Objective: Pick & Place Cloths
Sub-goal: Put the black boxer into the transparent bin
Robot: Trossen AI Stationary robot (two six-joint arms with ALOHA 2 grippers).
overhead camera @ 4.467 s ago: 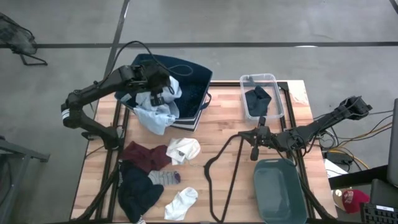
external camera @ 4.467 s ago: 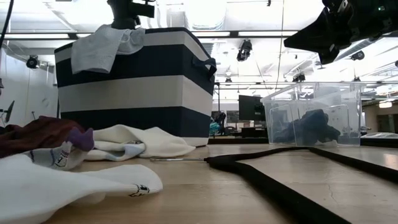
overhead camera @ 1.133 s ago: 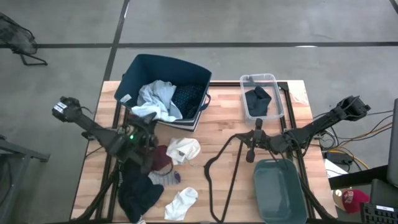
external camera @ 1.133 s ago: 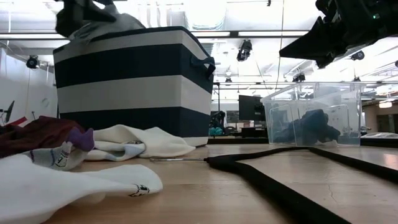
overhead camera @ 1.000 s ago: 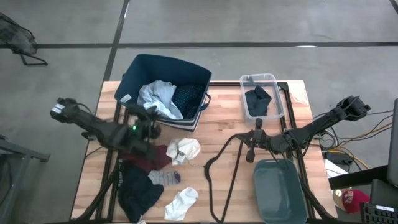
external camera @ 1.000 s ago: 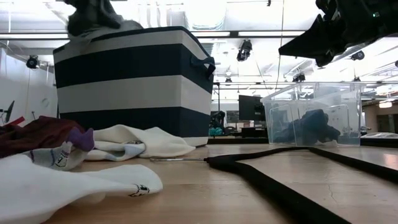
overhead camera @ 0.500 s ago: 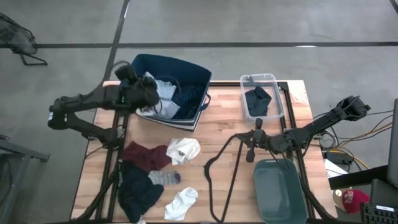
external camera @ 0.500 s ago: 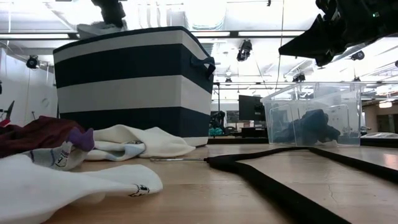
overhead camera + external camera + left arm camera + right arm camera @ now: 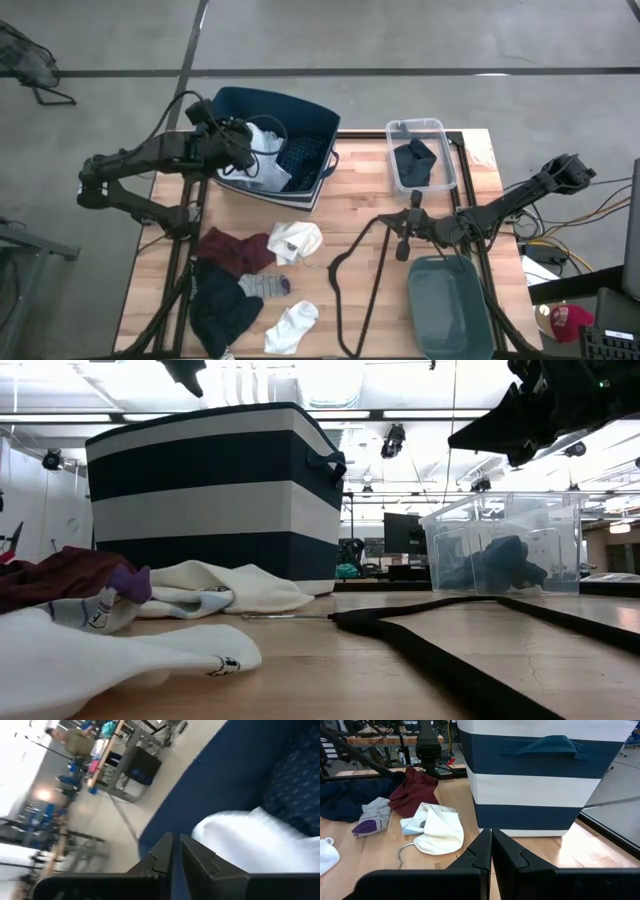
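Left gripper (image 9: 240, 150), fingers nearly together and holding nothing I can see, hangs over the near-left rim of my navy bin (image 9: 300, 107), just above the pale blue shirt (image 9: 262, 160) lying inside beside the navy patterned piece (image 9: 303, 157). Right gripper (image 9: 408, 243), clenched empty, waits over bare wood between the black hanger (image 9: 350, 265) and the green tray (image 9: 450, 305). Maroon piece (image 9: 235, 250), white socks (image 9: 292, 325) and dark piece (image 9: 222, 308) crowd the table's front-left edge.
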